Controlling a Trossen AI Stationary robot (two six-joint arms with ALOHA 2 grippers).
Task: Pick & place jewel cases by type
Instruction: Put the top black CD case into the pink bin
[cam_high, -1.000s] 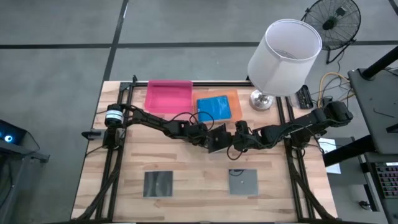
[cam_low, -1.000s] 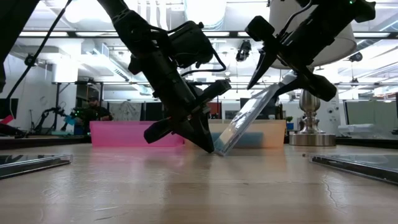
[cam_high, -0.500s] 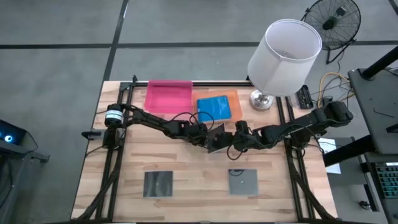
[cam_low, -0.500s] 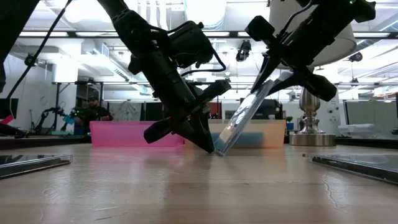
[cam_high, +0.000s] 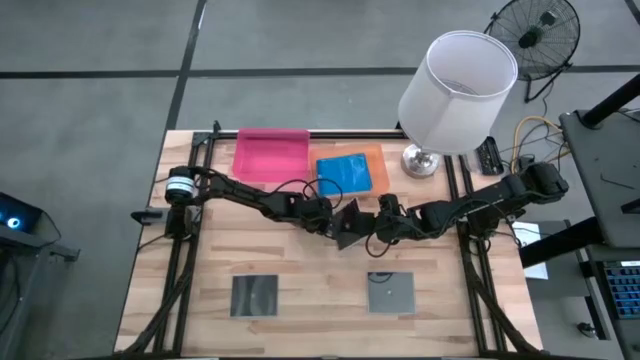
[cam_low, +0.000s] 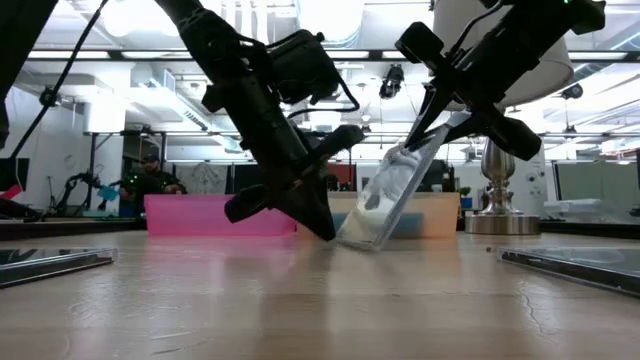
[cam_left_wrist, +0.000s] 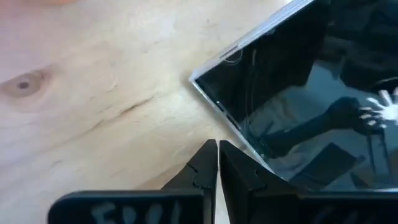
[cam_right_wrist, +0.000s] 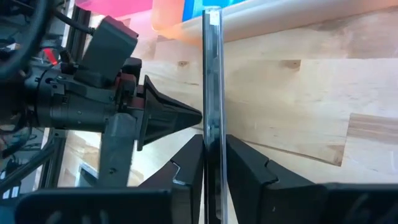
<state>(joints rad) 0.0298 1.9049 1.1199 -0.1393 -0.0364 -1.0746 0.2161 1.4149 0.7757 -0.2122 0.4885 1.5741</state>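
Your right gripper (cam_right_wrist: 213, 177) has its fingers clamped on the upper edge of a dark jewel case (cam_low: 385, 200), which stands tilted at mid-table, just near of the orange tray (cam_high: 372, 160). In the low view its lower edge rests on the table (cam_high: 300, 290) and its top leans toward the right arm. Seen from the right wrist, the case runs edge-on straight out from between the fingers, so its long axis lines up with that gripper. Your left gripper (cam_left_wrist: 217, 165) is pinched fully closed, holding nothing, its tip touching or just beside the case's lower edge on the left. Both arms reach in low toward the centre, wrists angled down, meeting at the case. The right arm owns the lift. The pink tray (cam_high: 271, 155) lies far-left, and two more dark cases (cam_high: 256, 295) (cam_high: 390, 292) lie flat near you.
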